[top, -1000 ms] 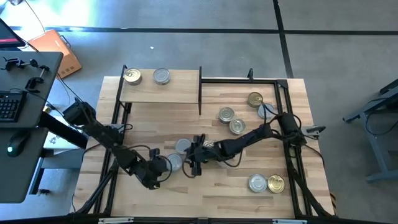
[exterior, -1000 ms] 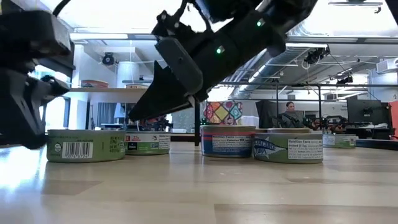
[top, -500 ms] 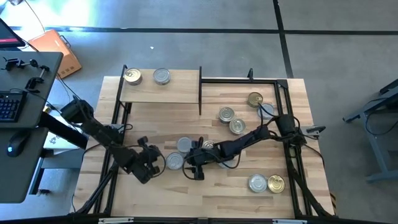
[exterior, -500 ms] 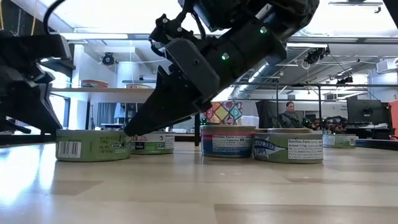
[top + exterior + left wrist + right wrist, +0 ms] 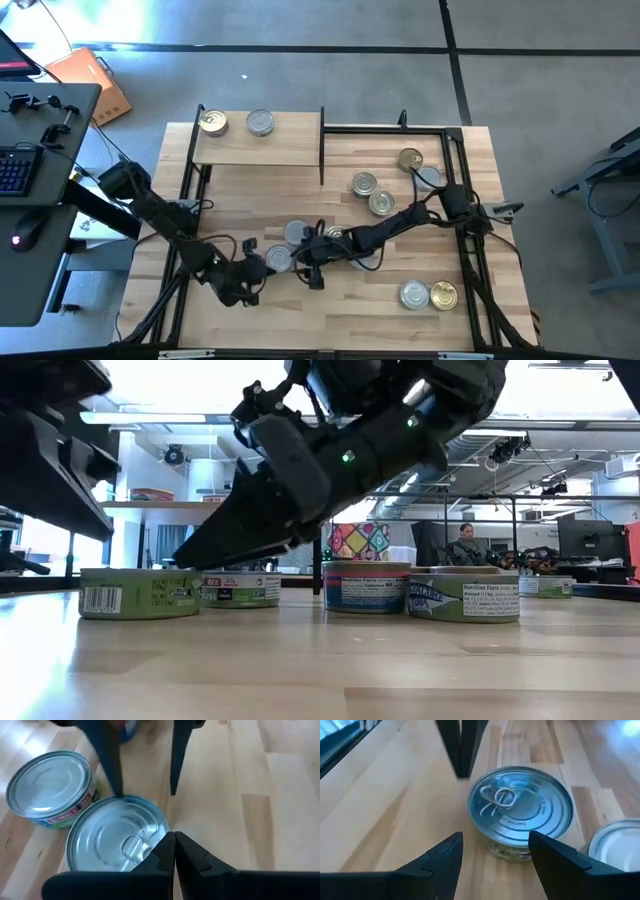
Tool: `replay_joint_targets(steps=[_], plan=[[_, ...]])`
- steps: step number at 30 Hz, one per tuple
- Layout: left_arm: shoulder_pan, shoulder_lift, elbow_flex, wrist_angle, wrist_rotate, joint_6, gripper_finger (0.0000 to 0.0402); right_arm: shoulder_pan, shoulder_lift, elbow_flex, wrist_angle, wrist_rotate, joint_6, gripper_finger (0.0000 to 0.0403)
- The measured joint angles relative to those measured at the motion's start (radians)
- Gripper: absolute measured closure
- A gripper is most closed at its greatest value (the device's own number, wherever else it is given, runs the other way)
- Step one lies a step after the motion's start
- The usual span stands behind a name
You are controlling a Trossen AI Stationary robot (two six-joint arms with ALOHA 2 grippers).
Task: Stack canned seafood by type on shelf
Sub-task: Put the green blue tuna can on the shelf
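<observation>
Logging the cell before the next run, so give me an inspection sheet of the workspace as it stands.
Surface: light-wood table.
Job's things: two tins on the shelf; about nine more on the table.
Clutter: nothing seen.
Grippers: left gripper jaws shut, beside a silver-topped tin; right gripper jaws open, facing that tin from the other side.
Cables: along both arms.
Surroundings: desk with keyboard; seated person behind.

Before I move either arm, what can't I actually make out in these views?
- High view: the tin between the left gripper and right gripper is partly covered by both arms.
- Low view: the shelf is partly hidden behind the arms.
- Right wrist view: a second tin is cut off by the edge.
- Labels: fine print too small to read.
</observation>
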Motion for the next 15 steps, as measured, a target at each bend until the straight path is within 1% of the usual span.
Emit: replay_joint_targets(steps=[5, 7, 9, 12, 15], plan=[[0.047, 0.045, 0.003, -0.009, 0.094, -0.008, 0.0399, -0.002, 0.014, 0.001, 0.034, 0.001, -0.004, 0.0181], [0.052, 0.056, 0.005, -0.04, 0.1, -0.019, 0.0399, -0.001, 0.015, 0.001, 0.036, -0.006, -0.008, 0.0181], [0.051, 0.052, 0.007, -0.081, 0.103, -0.024, 0.0399, -0.001, 0.015, 0.0, 0.043, -0.04, -0.007, 0.0181], [0.038, 0.022, 0.004, -0.174, 0.104, -0.029, 0.0399, 0.0, 0.015, 0.0, 0.048, -0.128, -0.001, 0.0181], [0.013, -0.032, 0.003, -0.28, 0.104, -0.088, 0.0399, 0.002, 0.017, 0.0, 0.068, -0.188, -0.002, 0.0181]])
